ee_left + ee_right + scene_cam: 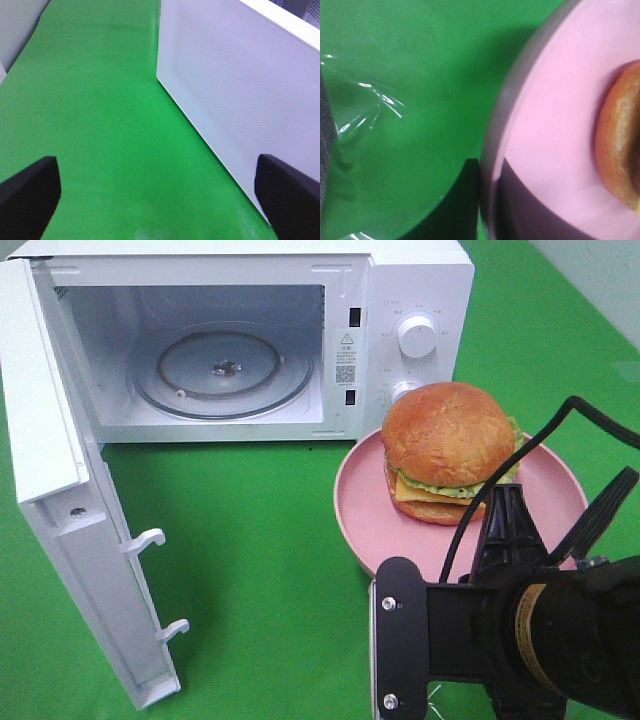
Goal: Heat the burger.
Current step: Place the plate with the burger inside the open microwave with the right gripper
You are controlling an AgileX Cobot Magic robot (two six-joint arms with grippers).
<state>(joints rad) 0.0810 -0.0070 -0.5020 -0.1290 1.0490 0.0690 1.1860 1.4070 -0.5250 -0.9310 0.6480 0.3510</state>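
Much green surface [260, 540] is left free before the wide-open microwave [420, 280], only a turntable [225, 370] inside; the burger [447, 445] is borne on the pink plate [560, 490] alongside; left claw [157, 192] held open, right claw [505, 505] closed by the plate's rim.

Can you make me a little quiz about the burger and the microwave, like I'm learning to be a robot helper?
1. True or false: the microwave has its door swung open.
2. Where is the burger sitting? A: inside the microwave. B: on the pink plate. C: on top of the microwave.
3. Fill in the missing word: the two fingers of the left pincer stand far apart, so it is ____.

Key: 1 true. 2 B. 3 open.
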